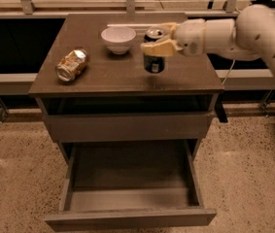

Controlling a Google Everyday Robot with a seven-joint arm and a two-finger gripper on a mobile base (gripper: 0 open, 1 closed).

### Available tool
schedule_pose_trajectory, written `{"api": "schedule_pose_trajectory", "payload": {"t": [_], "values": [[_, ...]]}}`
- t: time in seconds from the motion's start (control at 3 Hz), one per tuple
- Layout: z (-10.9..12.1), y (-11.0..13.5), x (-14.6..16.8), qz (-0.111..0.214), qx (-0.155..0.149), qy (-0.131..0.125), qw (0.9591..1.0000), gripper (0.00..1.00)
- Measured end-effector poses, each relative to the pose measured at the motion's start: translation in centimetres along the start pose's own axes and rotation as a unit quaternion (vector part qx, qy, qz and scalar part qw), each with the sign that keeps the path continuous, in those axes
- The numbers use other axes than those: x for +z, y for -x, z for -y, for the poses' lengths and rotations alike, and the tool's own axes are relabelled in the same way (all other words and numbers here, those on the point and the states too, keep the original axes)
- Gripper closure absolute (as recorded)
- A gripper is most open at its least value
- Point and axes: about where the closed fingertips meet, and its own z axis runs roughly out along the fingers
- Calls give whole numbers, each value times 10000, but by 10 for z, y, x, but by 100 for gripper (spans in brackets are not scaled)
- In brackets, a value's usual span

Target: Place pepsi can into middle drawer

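My gripper (159, 47) is clamped on the pepsi can (154, 63) and holds it upright, just right of the white bowl (118, 38). The middle drawer (127, 218) stands pulled out below the bowl, nearer the camera. A crushed can (72, 65) lies left of the bowl.

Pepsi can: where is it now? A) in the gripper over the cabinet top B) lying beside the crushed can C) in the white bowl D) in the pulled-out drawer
A: the gripper is shut on the pepsi can over the cabinet top, right of the white bowl.
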Motion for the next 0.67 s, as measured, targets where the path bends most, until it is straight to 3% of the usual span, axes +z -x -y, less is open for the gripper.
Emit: {"api": "schedule_pose_trajectory", "payload": {"t": [0.33,0.67], "values": [[-45,36,-56,-170,-645,338,9972,100],[-99,17,-87,-445,-726,686,9940,100]]}}
